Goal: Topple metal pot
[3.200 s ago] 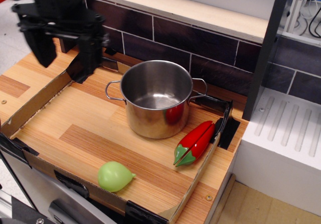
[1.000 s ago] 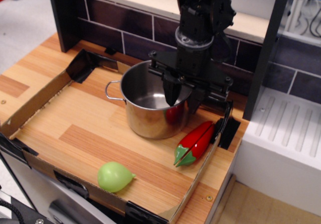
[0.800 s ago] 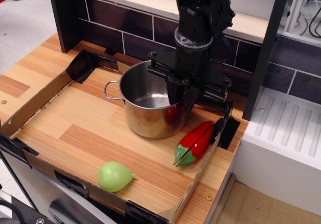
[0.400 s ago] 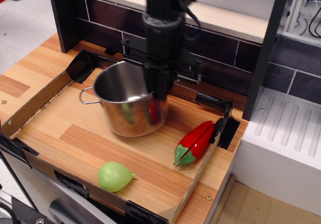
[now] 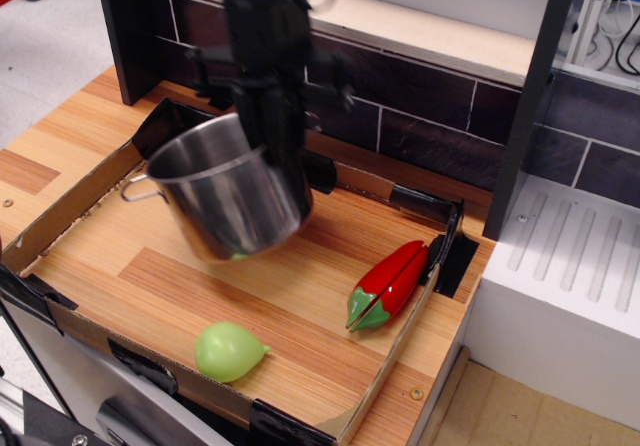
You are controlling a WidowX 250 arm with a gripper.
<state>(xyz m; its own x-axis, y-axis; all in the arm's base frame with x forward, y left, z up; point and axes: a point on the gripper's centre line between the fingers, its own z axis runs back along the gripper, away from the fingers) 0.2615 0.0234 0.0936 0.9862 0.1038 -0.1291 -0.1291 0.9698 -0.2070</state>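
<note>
Steel metal pot [image 5: 228, 198] tilted above wooden tray [image 5: 200, 286], black pincer [image 5: 281, 156] clamped on its rim

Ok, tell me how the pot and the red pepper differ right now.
The pot is shiny bare metal; the pepper is glossy red with a green stem end. The pot is much the larger. The pot is tilted, its opening turned up and to the left, with the gripper at its rim; the pepper lies flat, untouched, by the tray's right wall. Both are over the wooden tray.
</note>
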